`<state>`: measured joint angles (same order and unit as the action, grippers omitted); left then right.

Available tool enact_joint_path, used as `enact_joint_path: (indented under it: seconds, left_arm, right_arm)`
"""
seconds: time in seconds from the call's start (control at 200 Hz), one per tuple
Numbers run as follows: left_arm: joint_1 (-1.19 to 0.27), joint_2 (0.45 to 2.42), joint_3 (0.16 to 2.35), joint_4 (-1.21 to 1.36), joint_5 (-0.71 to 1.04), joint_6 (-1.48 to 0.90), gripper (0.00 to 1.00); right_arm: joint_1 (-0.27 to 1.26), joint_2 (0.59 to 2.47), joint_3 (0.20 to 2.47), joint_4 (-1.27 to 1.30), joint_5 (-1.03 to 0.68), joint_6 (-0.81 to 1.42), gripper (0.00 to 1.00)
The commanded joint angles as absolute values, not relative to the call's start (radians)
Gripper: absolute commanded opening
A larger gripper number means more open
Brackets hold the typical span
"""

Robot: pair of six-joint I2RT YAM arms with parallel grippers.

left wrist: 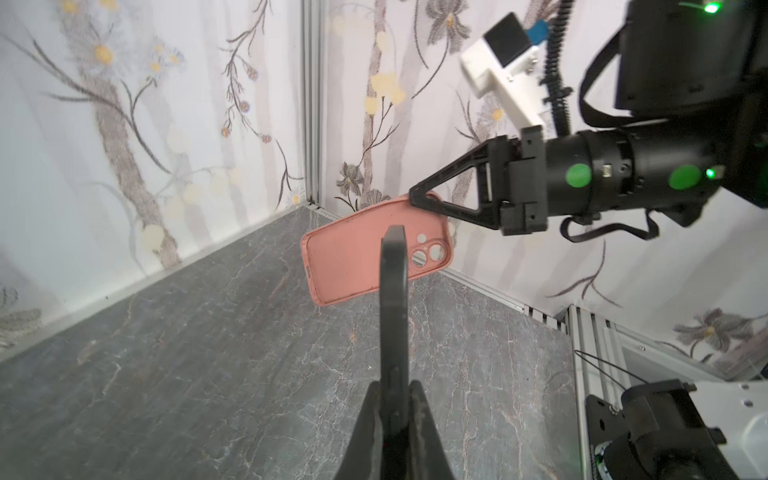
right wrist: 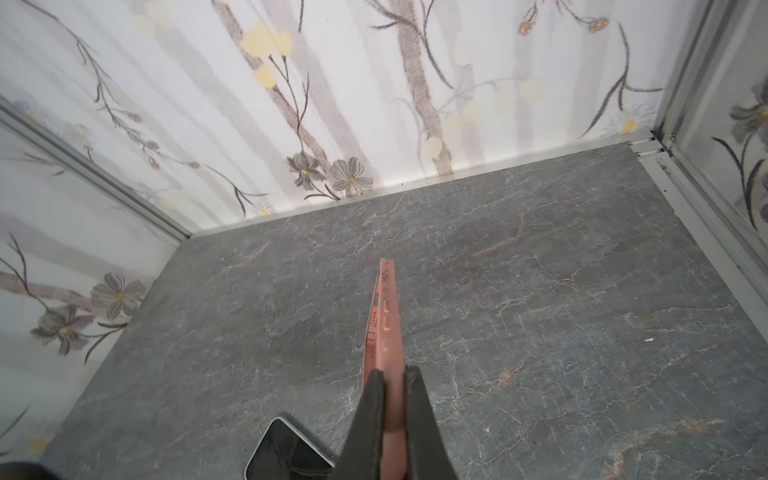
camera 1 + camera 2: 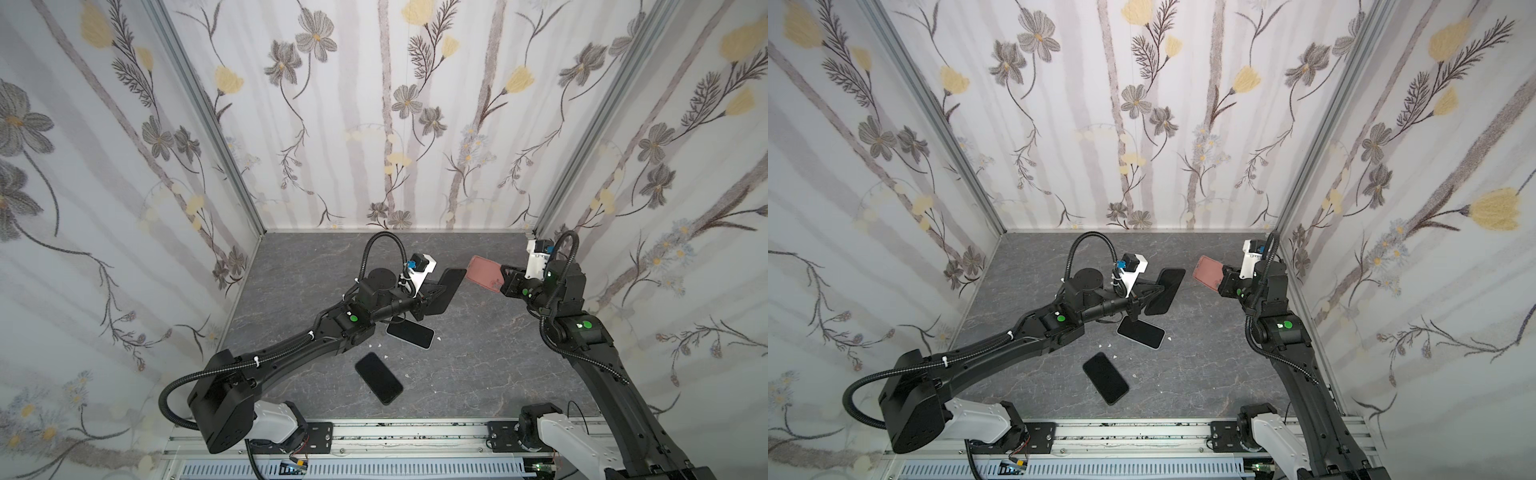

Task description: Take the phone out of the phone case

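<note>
Pink case (image 2: 386, 324) end inside right claw (image 2: 393, 374)

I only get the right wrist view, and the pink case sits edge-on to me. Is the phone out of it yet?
Observer: Yes. The left wrist view faces the open inside of the pink case, and it is empty.
Operator: So where is the phone?
Observer: The left gripper is shut on a black phone, held above the table and apart from the case.
Operator: I see one phone lying near me. Is that the only one?
Observer: No, two lie on the table: the white-edged phone you see, and a loose black phone nearer the front rail.
</note>
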<state>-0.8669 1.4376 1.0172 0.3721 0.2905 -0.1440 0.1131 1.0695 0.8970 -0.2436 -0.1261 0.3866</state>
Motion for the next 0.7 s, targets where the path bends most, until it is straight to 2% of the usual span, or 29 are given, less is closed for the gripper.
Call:
enact_joint_path:
  seconds: [0.0,0.225,0.445,0.695]
  left_arm:
    - [-0.868,1.513,1.046,0.528,0.279,-0.335,0.00]
    - [-0.867,1.670,1.089,0.584,0.290,-0.497,0.00]
    - [-0.864,1.802,1.140,0.611,0.287,-0.621,0.00]
    - [-0.868,1.892,1.164,0.614,0.218,-0.726,0.00]
  right_arm:
    - [0.091,1.046,0.867,-0.192,-0.147,0.467,0.00]
    - [0.068,1.005,0.802,-0.255,-0.125,0.500,0.00]
    - [0.041,0.939,0.746,-0.291,-0.009,0.512,0.00]
    - [0.029,0.901,0.692,-0.298,0.000,0.485,0.00]
